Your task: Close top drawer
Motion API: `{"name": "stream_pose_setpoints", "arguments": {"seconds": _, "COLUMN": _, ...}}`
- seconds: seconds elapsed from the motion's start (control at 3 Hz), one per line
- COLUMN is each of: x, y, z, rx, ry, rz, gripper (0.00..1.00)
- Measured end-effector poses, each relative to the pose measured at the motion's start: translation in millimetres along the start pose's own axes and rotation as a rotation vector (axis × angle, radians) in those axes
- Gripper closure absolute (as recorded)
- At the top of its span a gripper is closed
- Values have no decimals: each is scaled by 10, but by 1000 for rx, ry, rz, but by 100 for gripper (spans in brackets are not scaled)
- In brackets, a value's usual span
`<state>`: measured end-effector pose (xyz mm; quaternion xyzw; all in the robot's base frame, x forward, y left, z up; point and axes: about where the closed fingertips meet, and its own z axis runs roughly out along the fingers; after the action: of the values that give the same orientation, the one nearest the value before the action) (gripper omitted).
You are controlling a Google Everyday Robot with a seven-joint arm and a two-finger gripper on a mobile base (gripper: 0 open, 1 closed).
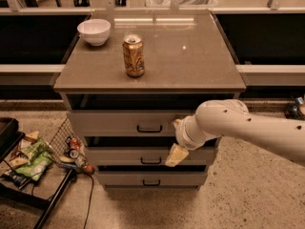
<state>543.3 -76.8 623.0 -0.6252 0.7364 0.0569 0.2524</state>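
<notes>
Standing right of the black handle (149,128), our gripper (176,140) holds its fingers (175,155) apart against the top drawer (109,123), which juts slightly below the surface (190,66). We judge an off-centre push could skew and jam it.

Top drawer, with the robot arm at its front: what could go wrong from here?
The pincer sits at the top drawer well right of its handle, so an off-centre push might skew the drawer and jam it. The pincer's lower part hangs in front of the middle drawer and could catch there. A hard shove might topple the upright can on the cabinet top.
</notes>
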Motion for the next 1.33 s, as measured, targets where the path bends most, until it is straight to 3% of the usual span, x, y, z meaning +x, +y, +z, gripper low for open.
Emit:
{"name": "stream_pose_setpoints", "arguments": {"seconds": 0.33, "x": 2, "y": 196, "z": -101, "rx": -41, "ry": 19, "rz": -26, "gripper": 42}}
{"name": "stream_pose_setpoints", "arguments": {"seconds": 0.67, "x": 52, "y": 537, "z": -470, "rx": -79, "ry": 71, "rz": -99, "gripper": 65}}
{"name": "stream_pose_setpoints", "arguments": {"seconds": 1.0, "x": 89, "y": 573, "z": -1099, "rx": -81, "ry": 135, "rz": -210, "gripper": 88}}
{"name": "stream_pose_setpoints", "arguments": {"seconds": 1.33, "x": 307, "y": 88, "z": -1784, "rx": -46, "ry": 202, "rz": -235, "gripper": 100}}
